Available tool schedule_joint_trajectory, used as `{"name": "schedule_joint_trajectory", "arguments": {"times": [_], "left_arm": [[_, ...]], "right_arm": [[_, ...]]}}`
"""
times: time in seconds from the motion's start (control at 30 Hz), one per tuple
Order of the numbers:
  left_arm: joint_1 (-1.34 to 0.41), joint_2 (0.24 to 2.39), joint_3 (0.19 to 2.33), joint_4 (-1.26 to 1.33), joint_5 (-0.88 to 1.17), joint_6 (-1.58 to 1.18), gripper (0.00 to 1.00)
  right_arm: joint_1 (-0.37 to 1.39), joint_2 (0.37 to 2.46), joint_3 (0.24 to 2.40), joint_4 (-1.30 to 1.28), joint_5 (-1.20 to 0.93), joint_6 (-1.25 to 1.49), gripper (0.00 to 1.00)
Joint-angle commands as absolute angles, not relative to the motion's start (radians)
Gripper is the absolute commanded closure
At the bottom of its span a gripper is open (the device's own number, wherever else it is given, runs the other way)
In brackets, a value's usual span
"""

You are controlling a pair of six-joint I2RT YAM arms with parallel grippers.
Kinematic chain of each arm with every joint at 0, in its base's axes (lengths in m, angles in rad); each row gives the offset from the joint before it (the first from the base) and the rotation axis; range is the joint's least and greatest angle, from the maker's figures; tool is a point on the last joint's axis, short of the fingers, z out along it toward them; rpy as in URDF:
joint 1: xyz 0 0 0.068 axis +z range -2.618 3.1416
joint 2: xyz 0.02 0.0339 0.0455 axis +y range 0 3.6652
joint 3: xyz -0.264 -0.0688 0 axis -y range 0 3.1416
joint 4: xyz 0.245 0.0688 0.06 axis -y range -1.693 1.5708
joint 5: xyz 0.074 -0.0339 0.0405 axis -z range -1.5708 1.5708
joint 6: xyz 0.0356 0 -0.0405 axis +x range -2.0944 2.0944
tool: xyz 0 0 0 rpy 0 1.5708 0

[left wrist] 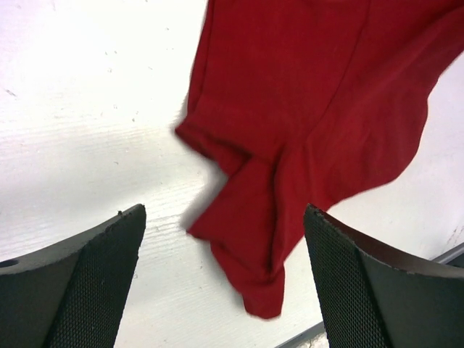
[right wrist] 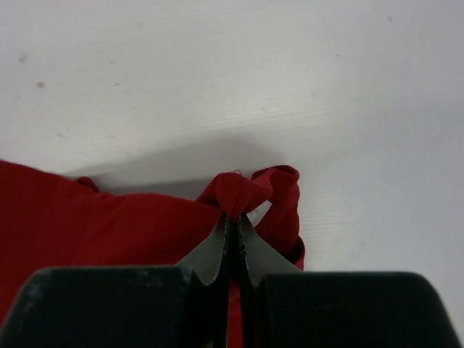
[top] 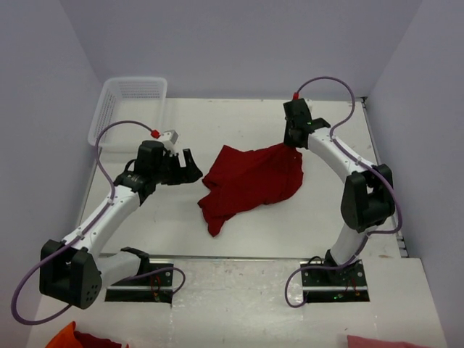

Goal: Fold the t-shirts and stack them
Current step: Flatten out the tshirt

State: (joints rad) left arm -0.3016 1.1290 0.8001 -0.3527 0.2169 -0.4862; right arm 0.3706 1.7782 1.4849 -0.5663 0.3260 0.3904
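A dark red t-shirt point(top: 250, 183) lies crumpled in the middle of the white table. My right gripper point(top: 293, 142) is shut on a bunched fold of the t-shirt point(right wrist: 243, 192) at its far right corner, with the cloth pinched between the jaws point(right wrist: 233, 221). My left gripper point(top: 190, 168) is open and empty just left of the shirt. In the left wrist view the shirt's near edge point(left wrist: 275, 181) lies on the table between and beyond my two spread fingers point(left wrist: 94, 283), untouched by them.
A white plastic mesh basket point(top: 127, 109) stands at the table's far left corner. Bits of red and orange cloth point(top: 80, 338) and pink cloth point(top: 384, 341) show below the table's near edge.
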Motion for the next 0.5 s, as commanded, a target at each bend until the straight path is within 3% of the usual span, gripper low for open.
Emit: {"name": "schedule_joint_trajectory", "arguments": {"times": [0.0, 0.23, 0.37, 0.4, 0.47], "left_arm": [[-0.299, 1.158, 0.807, -0.314, 0.271, -0.477, 0.11], [-0.301, 1.259, 0.792, -0.275, 0.376, -0.486, 0.10], [-0.302, 1.256, 0.791, -0.253, 0.399, -0.503, 0.10], [-0.305, 1.255, 0.795, -0.253, 0.396, -0.502, 0.10], [-0.310, 1.252, 0.798, -0.255, 0.384, -0.502, 0.11]], "right_arm": [[0.341, 1.760, 1.401, -0.591, 0.356, 0.422, 1.00], [0.339, 1.737, 1.284, -0.546, 0.286, 0.457, 0.98], [0.345, 1.707, 1.262, -0.476, 0.230, 0.385, 0.35], [0.347, 1.707, 1.275, -0.477, 0.230, 0.371, 0.28], [0.348, 1.710, 1.327, -0.485, 0.195, 0.351, 0.24]]}}
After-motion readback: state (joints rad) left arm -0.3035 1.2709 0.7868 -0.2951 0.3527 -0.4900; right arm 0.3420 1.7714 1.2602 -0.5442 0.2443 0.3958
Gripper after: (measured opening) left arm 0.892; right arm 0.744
